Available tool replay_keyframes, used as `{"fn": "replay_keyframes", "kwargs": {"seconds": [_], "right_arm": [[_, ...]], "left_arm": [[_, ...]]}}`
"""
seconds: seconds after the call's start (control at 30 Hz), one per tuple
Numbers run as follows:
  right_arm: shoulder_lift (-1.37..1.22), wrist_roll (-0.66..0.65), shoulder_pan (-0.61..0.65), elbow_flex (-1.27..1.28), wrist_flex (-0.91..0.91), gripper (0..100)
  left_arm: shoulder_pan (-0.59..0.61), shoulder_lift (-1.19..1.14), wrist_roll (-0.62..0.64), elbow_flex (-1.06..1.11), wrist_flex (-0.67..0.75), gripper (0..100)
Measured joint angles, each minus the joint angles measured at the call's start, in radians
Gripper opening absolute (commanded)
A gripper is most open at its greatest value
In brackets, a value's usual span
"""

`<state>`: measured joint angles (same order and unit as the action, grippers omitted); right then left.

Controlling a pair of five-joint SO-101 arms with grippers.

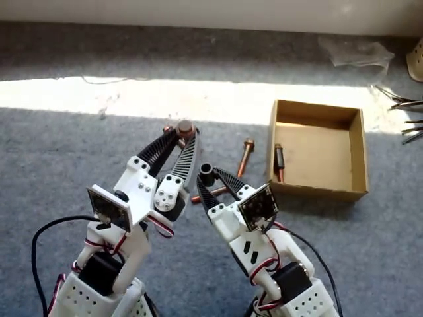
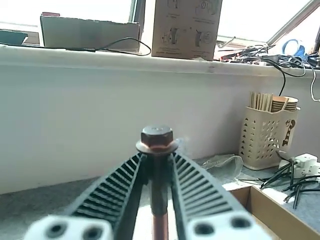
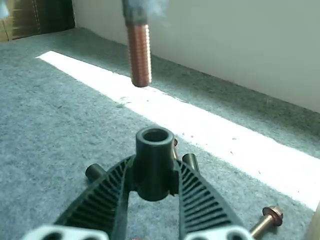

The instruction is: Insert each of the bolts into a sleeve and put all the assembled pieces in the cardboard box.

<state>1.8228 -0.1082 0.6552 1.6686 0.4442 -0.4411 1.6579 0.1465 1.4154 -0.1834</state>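
My left gripper [image 1: 185,133] is shut on a copper bolt [image 1: 185,125], held upright with its hex head [image 2: 157,138] above the fingertips. Close beside it, my right gripper [image 1: 209,177] is shut on a black sleeve [image 1: 207,174] with its bore facing up [image 3: 154,136]. In the right wrist view the bolt's threaded end [image 3: 138,57] hangs a little above and to one side of the sleeve. The open cardboard box [image 1: 357,152] lies to the right with one assembled piece [image 1: 279,162] inside. A loose bolt [image 1: 246,156] lies on the carpet left of the box.
Another copper bolt [image 1: 210,193] lies beneath the right gripper. Two black sleeves [image 3: 94,172] [image 3: 190,161] rest on the carpet behind the held one. A clear plastic bag [image 1: 350,51] and black cable ties [image 1: 406,119] lie at the far right, by a basket [image 2: 267,130].
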Motion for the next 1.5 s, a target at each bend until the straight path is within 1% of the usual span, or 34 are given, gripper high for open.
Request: {"fn": "replay_keyframes", "kwargs": {"seconds": [0.13, 0.3, 0.57, 0.73, 1.2, 1.37, 1.5], "right_arm": [[0.000, 0.000, 0.000, 0.000, 0.000, 0.4], [0.000, 0.000, 0.000, 0.000, 0.000, 0.4], [0.000, 0.000, 0.000, 0.000, 0.000, 0.4], [0.000, 0.000, 0.000, 0.000, 0.000, 0.4], [0.000, 0.000, 0.000, 0.000, 0.000, 0.4], [0.000, 0.000, 0.000, 0.000, 0.000, 0.4], [0.000, 0.000, 0.000, 0.000, 0.000, 0.4]], "left_arm": [[0.000, 0.000, 0.000, 0.005, 0.034, 1], [-0.037, 0.000, 0.097, 0.005, 0.035, 1], [-0.035, 0.000, 0.104, 0.009, 0.035, 1], [-0.035, 0.000, 0.104, 0.066, 0.035, 1], [-0.035, 0.000, 0.104, 0.068, 0.035, 1], [-0.098, 0.000, 0.104, 0.068, 0.025, 1], [-0.103, 0.000, 0.104, 0.068, 0.023, 1]]}}
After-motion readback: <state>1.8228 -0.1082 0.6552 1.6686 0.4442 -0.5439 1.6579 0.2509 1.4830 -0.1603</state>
